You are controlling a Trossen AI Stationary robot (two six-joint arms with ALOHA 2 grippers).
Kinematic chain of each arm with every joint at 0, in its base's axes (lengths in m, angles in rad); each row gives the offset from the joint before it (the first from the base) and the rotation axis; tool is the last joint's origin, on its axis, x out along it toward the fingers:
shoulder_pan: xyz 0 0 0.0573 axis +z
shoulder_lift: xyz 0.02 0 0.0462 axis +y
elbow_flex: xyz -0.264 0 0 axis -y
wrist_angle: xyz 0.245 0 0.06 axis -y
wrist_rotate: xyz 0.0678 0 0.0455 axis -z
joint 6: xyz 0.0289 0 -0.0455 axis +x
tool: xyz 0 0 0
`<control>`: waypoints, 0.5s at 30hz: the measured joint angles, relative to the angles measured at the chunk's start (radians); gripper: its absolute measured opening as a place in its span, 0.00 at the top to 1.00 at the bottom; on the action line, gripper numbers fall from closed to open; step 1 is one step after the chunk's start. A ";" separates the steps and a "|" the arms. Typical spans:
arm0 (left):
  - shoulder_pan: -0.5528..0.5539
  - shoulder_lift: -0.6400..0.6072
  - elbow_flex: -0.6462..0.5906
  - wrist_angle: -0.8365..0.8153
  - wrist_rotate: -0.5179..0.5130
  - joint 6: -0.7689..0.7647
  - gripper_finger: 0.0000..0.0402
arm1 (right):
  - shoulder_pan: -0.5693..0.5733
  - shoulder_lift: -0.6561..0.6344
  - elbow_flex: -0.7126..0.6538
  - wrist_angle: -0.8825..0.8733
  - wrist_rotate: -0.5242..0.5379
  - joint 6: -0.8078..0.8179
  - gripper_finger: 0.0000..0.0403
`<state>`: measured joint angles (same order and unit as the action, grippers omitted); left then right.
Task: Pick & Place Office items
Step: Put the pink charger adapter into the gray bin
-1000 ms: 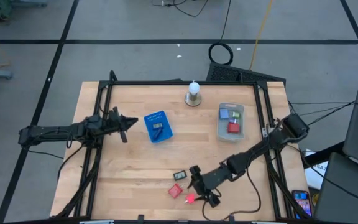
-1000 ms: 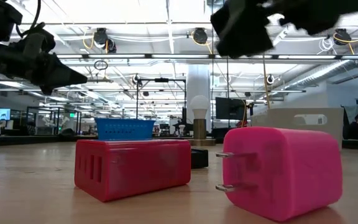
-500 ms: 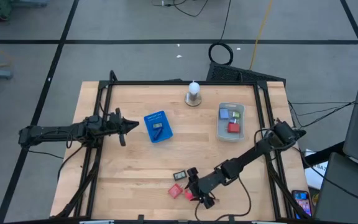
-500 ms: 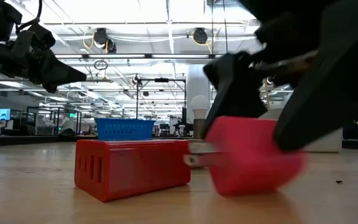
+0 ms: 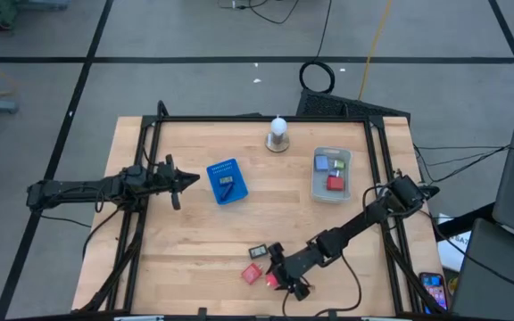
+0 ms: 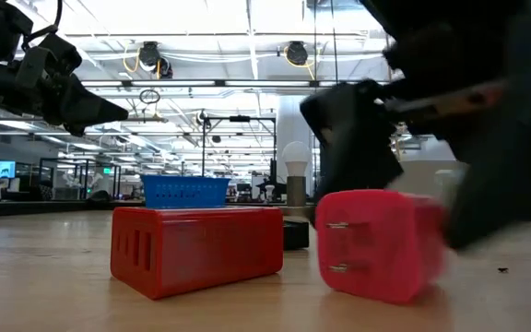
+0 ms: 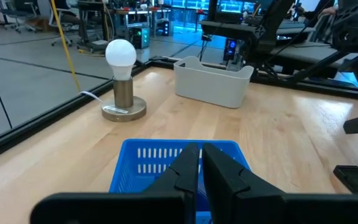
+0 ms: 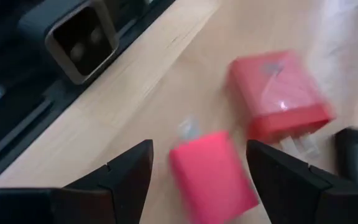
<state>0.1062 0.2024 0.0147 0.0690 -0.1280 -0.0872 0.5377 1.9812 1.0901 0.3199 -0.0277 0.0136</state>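
Grey bin (image 5: 332, 176) has 3 blocks, blue basket (image 5: 225, 181) has 1. Right jaws (image 5: 280, 283) spread wide around the pink plug (image 6: 379, 243); left jaws (image 5: 186, 177) clenched, empty.

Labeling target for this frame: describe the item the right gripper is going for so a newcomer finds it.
Start at the table's front edge, where the right gripper is lowered with its jaws open. Between its fingers lies the pink plug block, two metal prongs pointing at its neighbour. That neighbour, the red block, is darker, longer and slotted.
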 joint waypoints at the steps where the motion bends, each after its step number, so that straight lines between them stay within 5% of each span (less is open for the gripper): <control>1: 0.000 0.000 0.000 0.000 0.000 0.000 0.95 | 0.000 0.000 0.000 -0.018 -0.016 -0.010 0.39; 15: 0.000 0.000 0.002 0.001 0.000 -0.014 0.95 | -0.009 0.000 0.000 -0.029 -0.075 -0.080 0.61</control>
<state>0.1062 0.2024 0.0162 0.0696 -0.1280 -0.1016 0.5282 1.9812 1.0901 0.2912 -0.1024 -0.0669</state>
